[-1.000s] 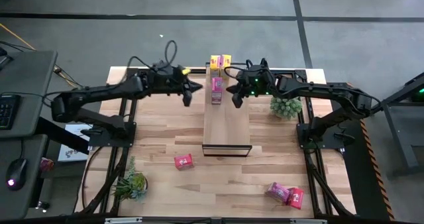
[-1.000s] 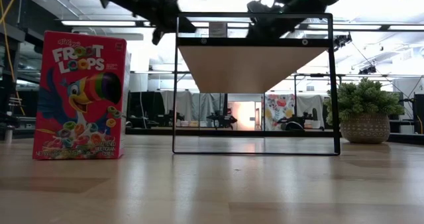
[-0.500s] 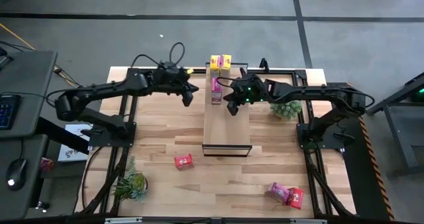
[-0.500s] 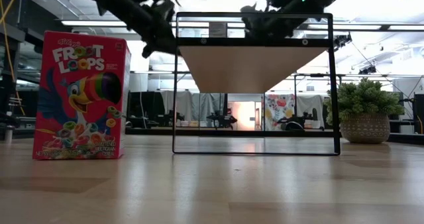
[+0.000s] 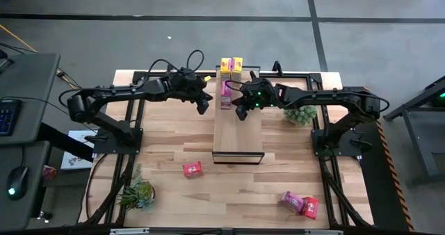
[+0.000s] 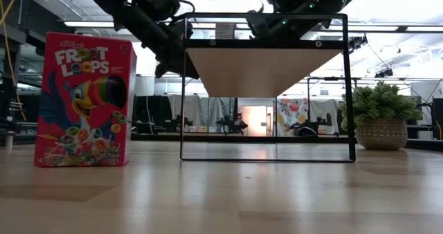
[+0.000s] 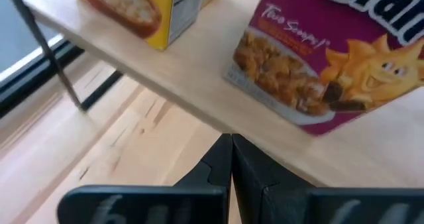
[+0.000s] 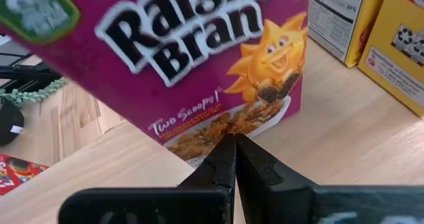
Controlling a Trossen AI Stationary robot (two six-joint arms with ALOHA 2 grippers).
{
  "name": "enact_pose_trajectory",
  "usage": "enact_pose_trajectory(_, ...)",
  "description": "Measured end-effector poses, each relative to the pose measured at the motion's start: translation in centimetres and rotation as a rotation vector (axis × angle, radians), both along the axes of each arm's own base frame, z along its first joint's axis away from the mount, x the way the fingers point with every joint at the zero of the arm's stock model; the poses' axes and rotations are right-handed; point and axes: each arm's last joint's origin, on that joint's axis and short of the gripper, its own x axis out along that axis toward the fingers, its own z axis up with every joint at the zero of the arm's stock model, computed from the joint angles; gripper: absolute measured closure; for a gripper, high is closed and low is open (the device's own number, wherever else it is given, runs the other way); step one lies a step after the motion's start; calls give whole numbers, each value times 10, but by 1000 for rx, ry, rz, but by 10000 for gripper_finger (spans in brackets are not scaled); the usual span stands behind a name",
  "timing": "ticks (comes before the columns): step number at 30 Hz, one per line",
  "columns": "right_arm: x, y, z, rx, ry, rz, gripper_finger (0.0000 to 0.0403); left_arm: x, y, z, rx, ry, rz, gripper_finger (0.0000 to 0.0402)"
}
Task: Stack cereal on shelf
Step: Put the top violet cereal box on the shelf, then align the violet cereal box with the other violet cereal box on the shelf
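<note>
A magenta Raisin Bran box (image 5: 225, 94) stands on the shelf (image 5: 238, 131) in front of 2 yellow boxes (image 5: 231, 65). The left gripper (image 5: 203, 104) and right gripper (image 5: 240, 110) flank it, fingers pressed together, empty. A Froot Loops box (image 5: 192, 169) stands on the plank tabletop (image 5: 174, 134); workshop beyond.

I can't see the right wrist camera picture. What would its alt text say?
A magenta Raisin Bran box stands tilted on the light wood shelf, just beyond the right gripper, whose dark fingers are shut. Yellow boxes stand beside it.
</note>
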Motion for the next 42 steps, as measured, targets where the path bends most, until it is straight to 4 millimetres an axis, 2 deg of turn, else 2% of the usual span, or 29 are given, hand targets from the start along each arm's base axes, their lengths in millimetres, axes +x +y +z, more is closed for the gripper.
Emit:
enact_pose_trajectory(16,-4,-10,-1,-36,27,-30,403,4,1,4,21,-56,-9,401)
enact_pose_trajectory(21,-10,-12,-4,-43,97,-22,403,-4,9,9,-24,-89,-58,401)
enact_pose_trajectory(27,-33,-10,9,-41,171,-18,403,-25,20,25,-8,-120,-10,401)
enact_pose_trajectory(31,-53,-2,25,-43,198,-8,403,-37,21,40,33,-162,18,402)
enact_pose_trajectory(36,-78,8,42,-31,209,-7,403,-44,17,51,63,-193,56,393)
enact_pose_trajectory(42,-99,21,59,-45,192,-1,403,-45,12,56,69,-213,104,357)
